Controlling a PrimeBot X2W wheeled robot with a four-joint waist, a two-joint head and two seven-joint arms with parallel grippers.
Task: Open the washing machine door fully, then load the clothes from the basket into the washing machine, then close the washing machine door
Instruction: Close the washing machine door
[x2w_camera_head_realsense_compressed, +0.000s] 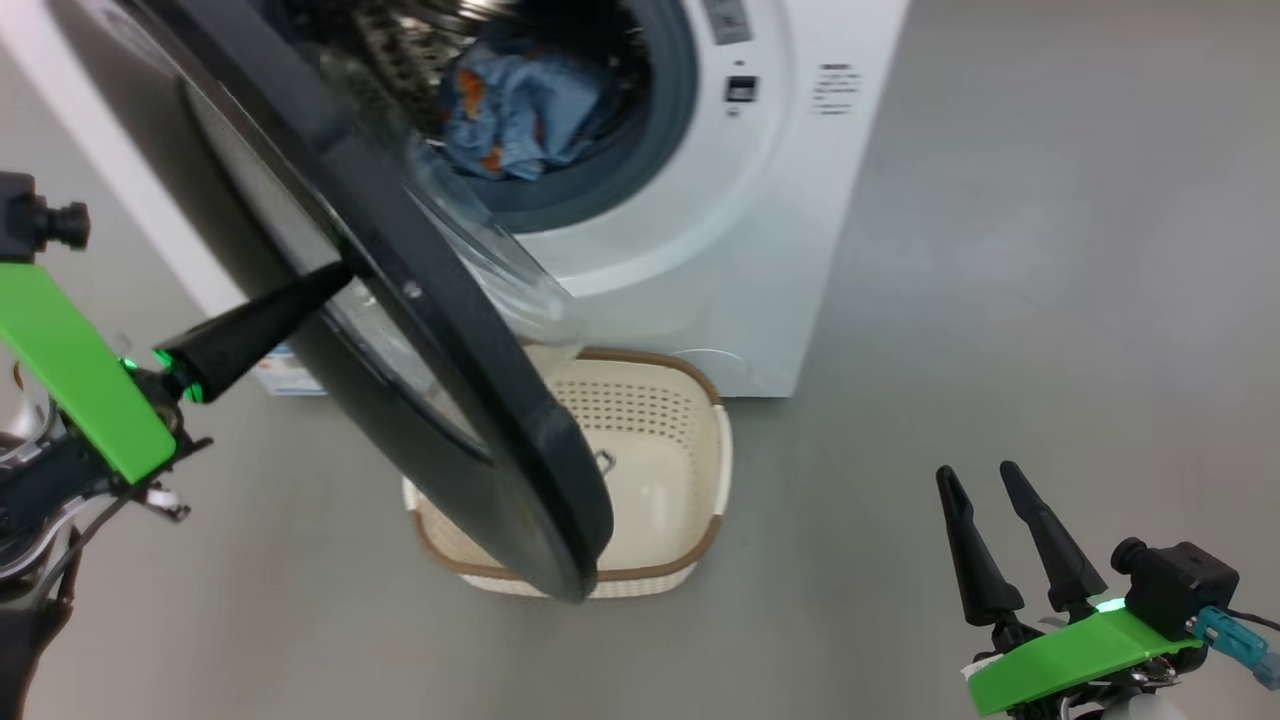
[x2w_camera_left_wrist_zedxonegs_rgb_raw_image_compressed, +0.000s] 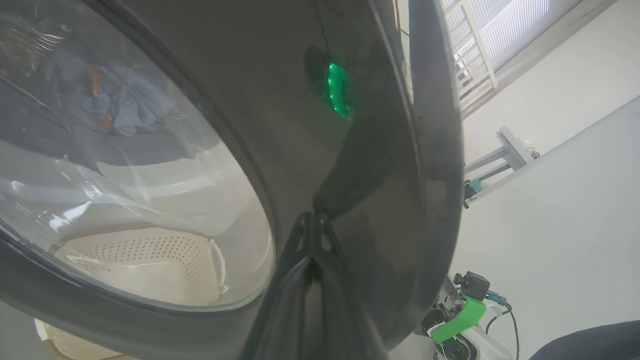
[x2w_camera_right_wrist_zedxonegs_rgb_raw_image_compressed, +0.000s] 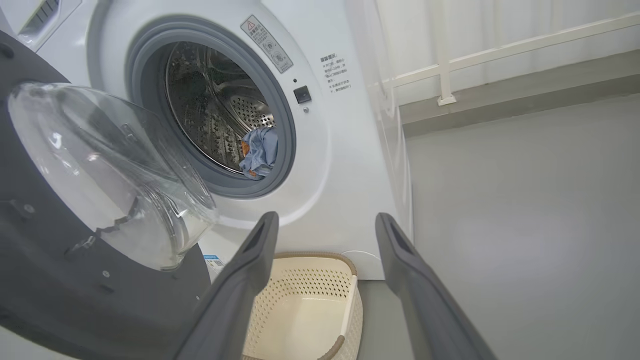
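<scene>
The large round washing machine door with its wide glossy black rim stands partly swung out from the big white front-loading washing machine, its clear glass bowl window bulging toward the opening. Inside the perforated steel drum, just behind the smooth grey-blue rubber gasket, lies the small crumpled bundle of light blue clothes printed with orange and brown patches; in the left wrist view it shows dimly through the glass. On the smooth grey floor in front of the machine sits the cream plastic rectangular basket with perforated walls and a brown woven-look rim, partly under the door's lower edge in the head view. The left hand is clenched, its two long dark fingers pressed together into one tapering point whose tip touches the door's shiny outer face; the left wrist view shows the tip mirrored in the gloss along with a green light. The right hand is released, fingers spread and gripping nothing, well apart from the door and basket, over bare floor at the lower right of the head view.
</scene>
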